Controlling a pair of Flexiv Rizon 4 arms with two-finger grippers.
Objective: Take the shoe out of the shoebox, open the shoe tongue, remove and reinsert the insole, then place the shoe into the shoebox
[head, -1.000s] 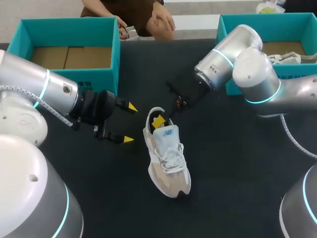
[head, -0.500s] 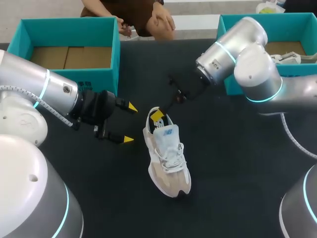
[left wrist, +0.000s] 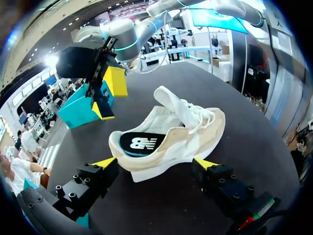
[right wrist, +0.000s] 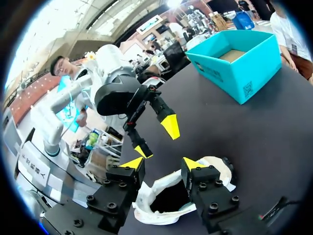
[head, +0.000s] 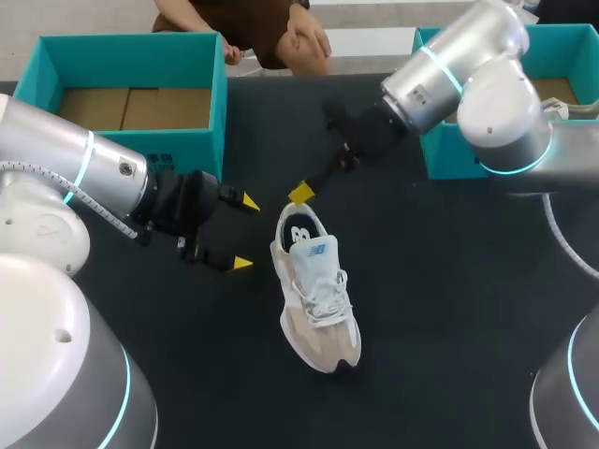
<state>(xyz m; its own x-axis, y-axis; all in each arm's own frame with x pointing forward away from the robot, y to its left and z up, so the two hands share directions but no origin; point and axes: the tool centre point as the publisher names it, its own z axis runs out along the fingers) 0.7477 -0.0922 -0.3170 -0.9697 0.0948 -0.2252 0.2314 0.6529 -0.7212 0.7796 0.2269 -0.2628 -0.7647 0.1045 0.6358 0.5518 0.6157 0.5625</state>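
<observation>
The sneaker lies mid-frame, just right of the spread left pincer. The spread right pincer hovers above its heel.

Shoe: a white and beige sneaker is lying on its sole in the middle of the frame, its toe pointing to the lower edge.
Tongue: is standing lifted above the white laces.
Insole: dark, is sitting inside the heel opening.
Shoebox: teal and open, is standing at the upper left.
</observation>
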